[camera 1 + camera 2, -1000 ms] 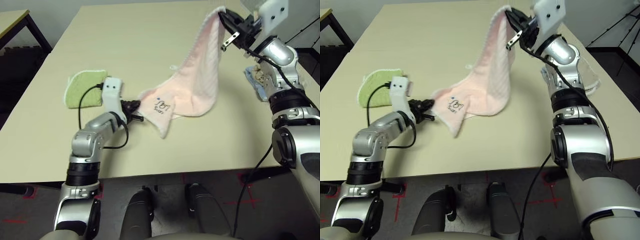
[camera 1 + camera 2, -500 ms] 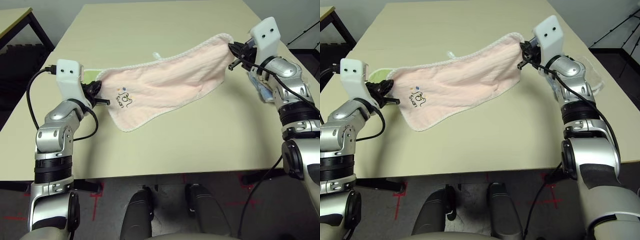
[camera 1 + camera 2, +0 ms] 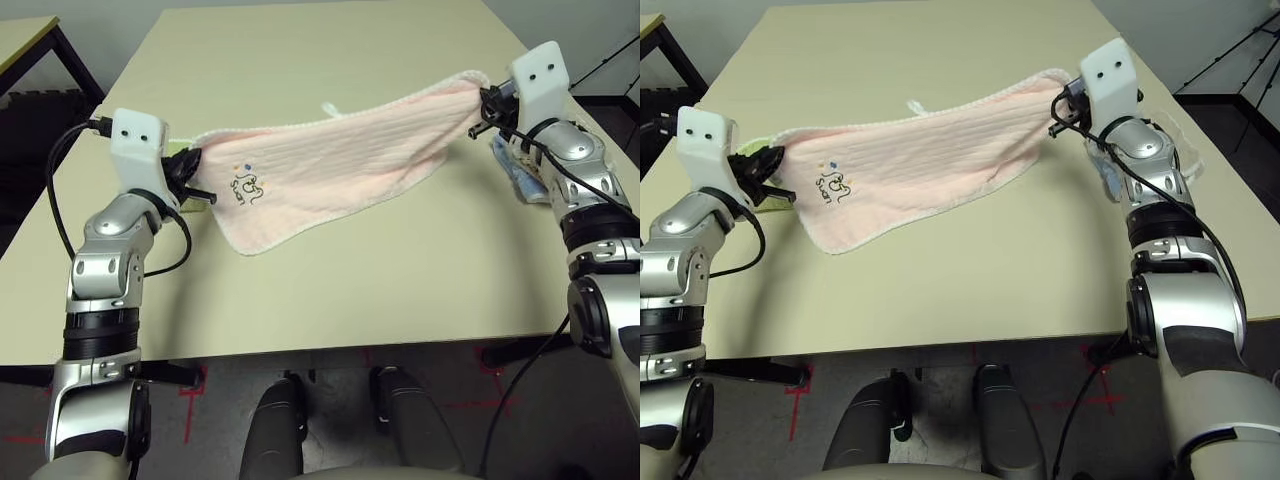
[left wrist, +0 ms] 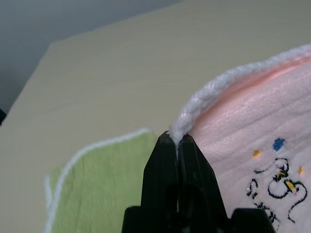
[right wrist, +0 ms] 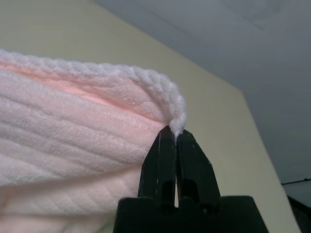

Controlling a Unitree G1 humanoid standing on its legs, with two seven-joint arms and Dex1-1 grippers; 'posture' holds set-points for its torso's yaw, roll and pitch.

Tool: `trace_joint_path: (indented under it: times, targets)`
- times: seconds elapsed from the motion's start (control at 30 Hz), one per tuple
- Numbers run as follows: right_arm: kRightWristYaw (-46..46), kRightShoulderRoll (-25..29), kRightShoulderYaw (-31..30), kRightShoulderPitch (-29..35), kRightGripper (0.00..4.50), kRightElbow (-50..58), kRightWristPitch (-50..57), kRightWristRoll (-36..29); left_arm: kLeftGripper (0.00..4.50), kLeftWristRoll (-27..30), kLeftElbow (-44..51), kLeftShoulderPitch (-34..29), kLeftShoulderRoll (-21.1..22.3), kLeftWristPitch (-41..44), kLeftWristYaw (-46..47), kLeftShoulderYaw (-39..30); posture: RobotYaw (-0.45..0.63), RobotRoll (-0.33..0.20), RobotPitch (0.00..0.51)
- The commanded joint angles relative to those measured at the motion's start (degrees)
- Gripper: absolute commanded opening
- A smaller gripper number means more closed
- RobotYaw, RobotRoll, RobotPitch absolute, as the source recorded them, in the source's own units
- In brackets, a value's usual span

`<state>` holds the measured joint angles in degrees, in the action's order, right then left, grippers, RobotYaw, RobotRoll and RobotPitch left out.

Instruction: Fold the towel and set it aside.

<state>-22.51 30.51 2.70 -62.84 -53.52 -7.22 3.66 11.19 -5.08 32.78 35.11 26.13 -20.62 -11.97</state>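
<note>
Stretched above the table [image 3: 330,290]: pale pink towel [image 3: 340,165], lower edge sagging toward 6 o'clock. At 9 o'clock, left gripper [image 3: 196,166] pinched on one corner; at 3 o'clock, right gripper [image 3: 481,106] clamped on the opposite corner. Under the left corner, green cloth [image 4: 97,189].

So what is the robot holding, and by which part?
The towel: the left gripper and the right gripper each pinch one corner.

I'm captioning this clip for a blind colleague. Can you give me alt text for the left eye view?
A pale pink towel hangs stretched above a beige table, pinched at opposite corners by the robot's left tool and right tool, both shut on its white edging. A small embroidered mark sits near the left end, and a green cloth peeks out behind the left tool.
</note>
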Motion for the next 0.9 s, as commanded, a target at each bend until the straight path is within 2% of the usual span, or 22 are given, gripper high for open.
trace_joint_path:
  times: [0.03, 0.2, 0.57, 0.9]
  targets:
    - [-2.6, 1.5, 0.7, -0.4, 0.00, -1.6, 2.5, -0.9, 0.03, -1.3, -3.4, 1.3, 2.6, 0.5, -0.1, -1.1, -0.11, 0.000, 0.145]
    - [-10.4, 2.8, 1.7, 3.3, 0.00, 4.7, 9.5, -4.4, 0.03, -2.7, -5.8, 2.7, 4.5, -0.2, 1.3, -1.0, -0.13, 0.000, 0.150]
    - [-6.2, 4.7, 3.5, 4.7, 0.00, 8.9, 11.6, -5.9, 0.03, -3.9, -12.9, 8.7, 5.4, -3.4, 0.9, 0.3, -0.16, 0.000, 0.151]
    - [-8.0, 4.0, 4.2, 11.6, 0.00, 21.0, 18.6, -10.2, 0.03, -3.8, -12.9, 7.9, 4.5, -2.4, 1.9, 0.3, -0.17, 0.000, 0.158]
